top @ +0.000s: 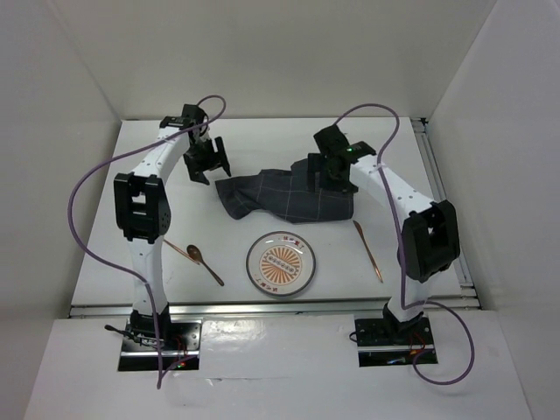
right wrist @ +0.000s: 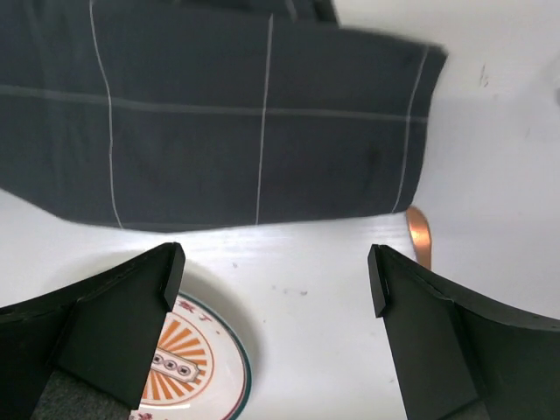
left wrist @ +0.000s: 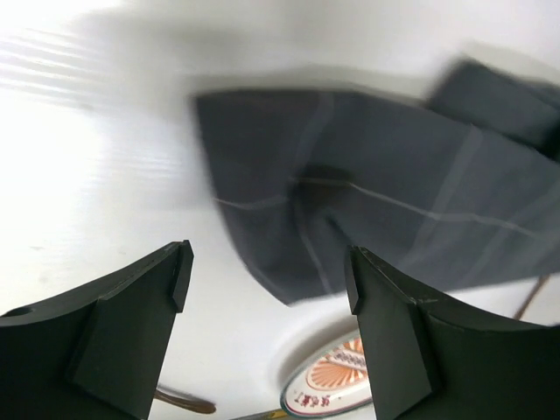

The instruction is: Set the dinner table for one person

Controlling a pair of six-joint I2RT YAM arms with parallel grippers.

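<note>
Table (top: pixel 280 144): white, flat, metal rails on the edges; fills the middle of the top view and carries everything else.

Cloth (top: pixel 280 197): dark grey, thin pale check lines. Lies rumpled across the far-middle of the table, left end bunched and twisted, right part flatter.

Plate (top: pixel 281 263): round, orange sunburst centre, dark rim. Sits near the table's near edge, centred, just this side of the cloth and apart from it.

Spoon (top: pixel 199 260): copper-coloured, left of the plate, lying at a slant with the bowl toward the far left. Not touching the plate.

Second copper utensil (top: pixel 368 251): slender, right of the plate, lying nearly front to back. Its far tip is just beside the cloth's near-right corner in the right wrist view; its type is too small to tell.

Left fingers (left wrist: pixel 131 332): spread wide, nothing between them. They hang over the table at the cloth's left end. This wrist view is blurred; the cloth shows beyond the tips, the plate rim low in the frame.

Right fingers (right wrist: pixel 114 324): spread wide, holding nothing. They hang over the right part of the cloth, its near edge and bare table between the tips.
</note>
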